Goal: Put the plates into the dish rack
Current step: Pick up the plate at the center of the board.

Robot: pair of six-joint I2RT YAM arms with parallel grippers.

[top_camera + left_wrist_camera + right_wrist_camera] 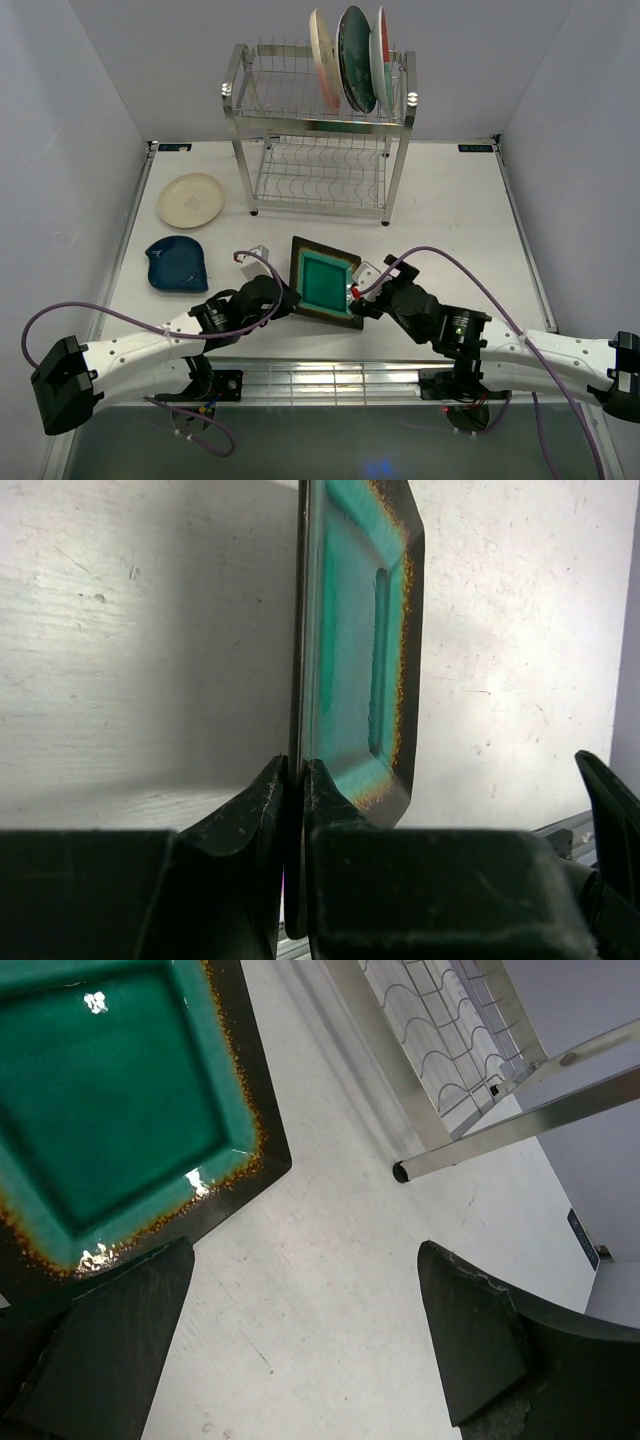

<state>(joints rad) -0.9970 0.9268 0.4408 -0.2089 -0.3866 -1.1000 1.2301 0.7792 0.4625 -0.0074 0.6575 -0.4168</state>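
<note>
Grip check: left claw [297, 780] pinches the near-left rim of the green plate [325, 282], one finger on each face. The wrist view shows the plate edge-on between them. Right claw [300, 1330] is spread wide and holds nothing. It sits just beside the plate's far-right corner, which lies off to one side of its fingers, not between them.

Plate position: front middle of the table [450, 230], between the two claws, face toward the overhead camera. Cannot tell whether its far edge rests on the table.

Key relation: rack [300, 122] stands straight beyond the plate, well apart, toward the back of the table. The left arm has the hold, so I judge it the carrier. The plate would need turning onto its edge to match the slots.

Contents: upper tier holds three plates [355, 58] on edge at its right end. Lower tier shows none. Cream plate [191, 199] and blue plate [177, 264] lie flat at left, nearer the left arm.
</note>
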